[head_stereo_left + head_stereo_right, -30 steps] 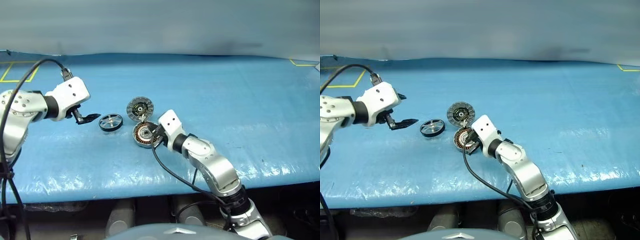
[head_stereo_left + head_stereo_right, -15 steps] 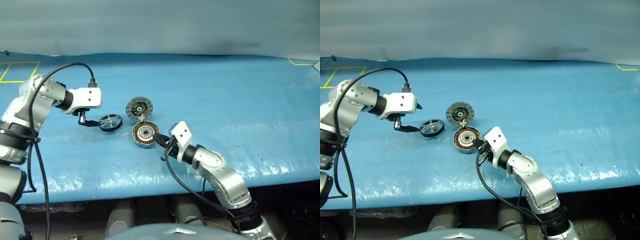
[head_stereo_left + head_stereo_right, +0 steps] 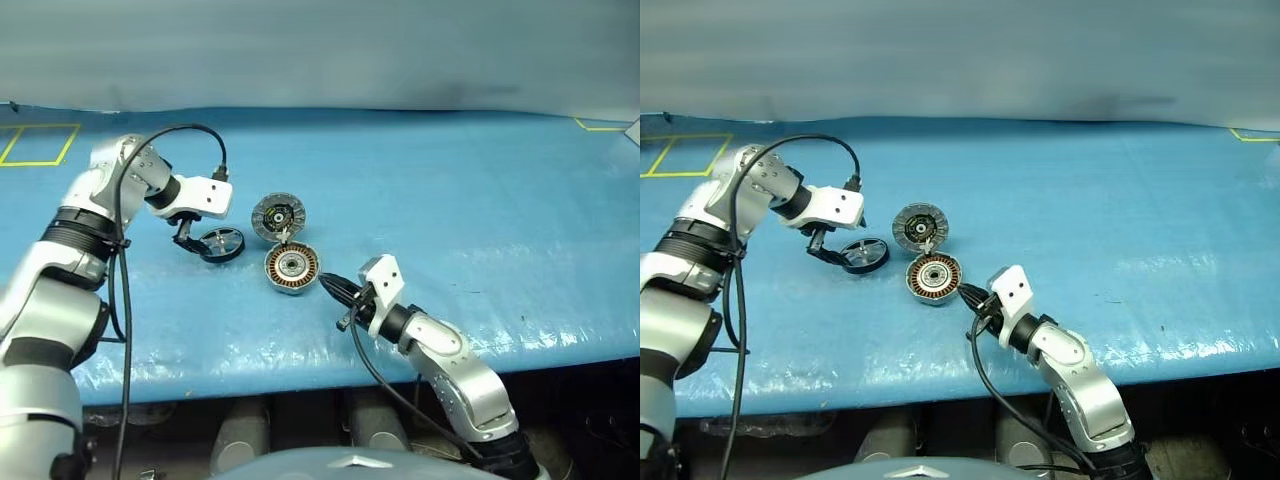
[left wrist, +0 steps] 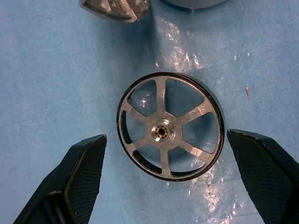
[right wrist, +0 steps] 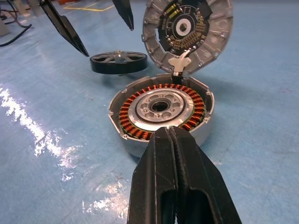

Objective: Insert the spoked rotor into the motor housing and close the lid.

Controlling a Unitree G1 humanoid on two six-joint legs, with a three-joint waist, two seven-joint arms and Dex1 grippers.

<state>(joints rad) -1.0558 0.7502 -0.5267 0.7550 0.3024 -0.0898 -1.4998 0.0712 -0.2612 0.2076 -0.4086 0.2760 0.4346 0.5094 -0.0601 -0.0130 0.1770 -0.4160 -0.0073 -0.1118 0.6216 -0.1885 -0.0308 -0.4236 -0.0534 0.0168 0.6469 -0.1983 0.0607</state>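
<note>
The spoked rotor [image 4: 170,131] lies flat on the blue bench [image 3: 480,190], toward the bench's left half and about midway between its far and near edges, hub up. The left gripper [image 3: 190,240] points steeply down over it with its fingers [image 4: 79,170] spread wide, one on each side of the rim and not touching it; this placement looks meant for a pinch across the rotor's outer ring, so the pickup step is in hand and nothing is grasped yet.

Just right of the rotor sits the motor housing [image 3: 291,268], open side up, its copper windings and pale centre exposed and ready to take the rotor. The lid [image 3: 278,216] stands tilted open at the housing's far edge, ribbed face toward the robot, hinged clear of the cavity. The right gripper [image 3: 331,289] is clenched on nothing, level beside the housing's near right edge, apart from it, probably waiting to steady the case or push the lid. Only that gripper crowds the approach to the housing.
</note>
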